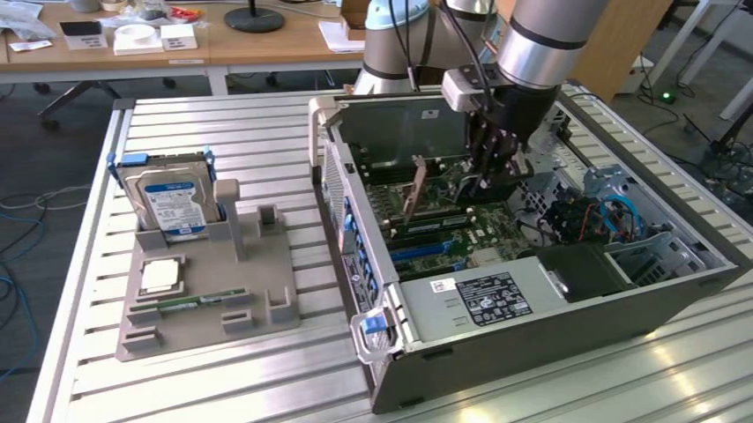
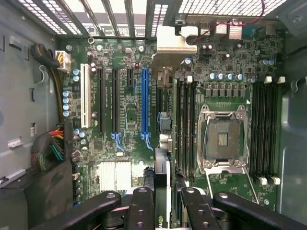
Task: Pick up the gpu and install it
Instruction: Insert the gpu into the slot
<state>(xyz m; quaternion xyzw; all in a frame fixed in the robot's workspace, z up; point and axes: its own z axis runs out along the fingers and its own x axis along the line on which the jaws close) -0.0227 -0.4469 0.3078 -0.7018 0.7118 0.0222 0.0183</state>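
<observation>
My pincer [image 2: 161, 203] is clenched on the gpu [image 2: 161, 182], inside the case [image 1: 506, 352].

My fingers [image 2: 142, 211] grip the gpu edge-on from both sides; it hangs over the motherboard [image 2: 120, 120], not yet seated. To do this well, I judge I must keep it upright, with its lower edge parallel to the long blue slot [image 2: 144, 100] just beside it. I should come straight down without twisting, clear of the memory slots [image 2: 184, 124] on its other side. The wrist view gives me that alignment, and the bare CPU socket [image 2: 224, 139] beyond. The exterior view gives me height above the board instead. It also shows, well apart on the surface [image 1: 235, 388], the hard drive [image 1: 175, 204] upright in its grey holder [image 1: 264, 282].
</observation>
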